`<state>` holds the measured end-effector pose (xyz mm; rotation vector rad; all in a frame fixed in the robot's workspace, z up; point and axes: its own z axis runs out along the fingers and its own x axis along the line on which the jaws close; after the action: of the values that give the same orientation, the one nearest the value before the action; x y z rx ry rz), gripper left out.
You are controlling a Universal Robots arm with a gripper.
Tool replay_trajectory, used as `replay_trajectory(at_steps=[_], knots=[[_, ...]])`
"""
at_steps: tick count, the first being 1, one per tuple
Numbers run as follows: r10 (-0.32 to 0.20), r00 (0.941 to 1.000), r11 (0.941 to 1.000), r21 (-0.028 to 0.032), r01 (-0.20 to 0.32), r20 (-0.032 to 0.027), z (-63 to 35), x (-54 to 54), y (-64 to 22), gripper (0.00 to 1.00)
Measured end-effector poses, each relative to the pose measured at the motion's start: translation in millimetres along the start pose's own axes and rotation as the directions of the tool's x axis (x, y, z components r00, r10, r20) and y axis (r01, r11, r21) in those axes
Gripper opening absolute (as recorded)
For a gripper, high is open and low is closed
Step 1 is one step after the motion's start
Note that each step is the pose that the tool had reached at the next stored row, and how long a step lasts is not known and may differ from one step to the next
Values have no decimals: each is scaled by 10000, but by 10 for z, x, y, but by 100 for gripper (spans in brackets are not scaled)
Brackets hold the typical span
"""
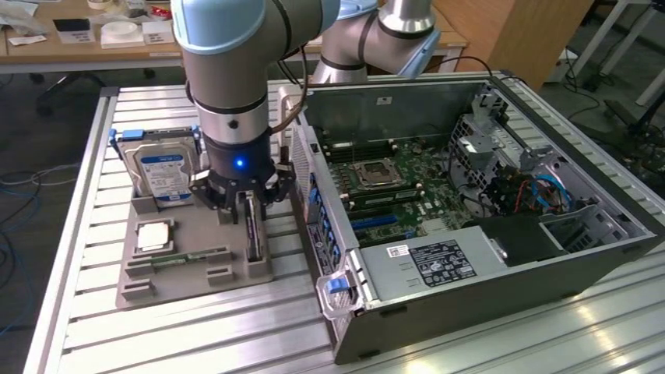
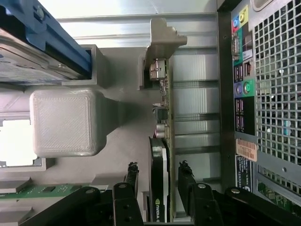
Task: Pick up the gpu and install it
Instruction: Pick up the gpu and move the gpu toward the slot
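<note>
Two black fingers (image 2: 132,173) of the gripper (image 2: 159,167) stand parted, one on either side of the gpu (image 2: 161,146). A sliver of grey shows between each finger and the card, so nothing is clasped. The gpu stands on its long edge in a slot of the grey holder tray (image 1: 198,273), on the side nearest the open computer case (image 1: 468,195). It is a thin green board with a black cooler block on one face, which carries a small logo. Silver ports sit toward the end away from the gripper. A hard drive (image 1: 164,171) with a blue label stands upright on the tray, toward the exterior view's left.
</note>
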<state>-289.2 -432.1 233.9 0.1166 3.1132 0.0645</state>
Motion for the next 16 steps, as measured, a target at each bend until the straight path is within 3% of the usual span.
replay_trajectory(at_steps=[13, 16], knots=[[-1, 10000, 10000, 1, 1, -1, 31, 3, 35, 47], [-1, 10000, 10000, 1, 1, -1, 32, 3, 35, 40]])
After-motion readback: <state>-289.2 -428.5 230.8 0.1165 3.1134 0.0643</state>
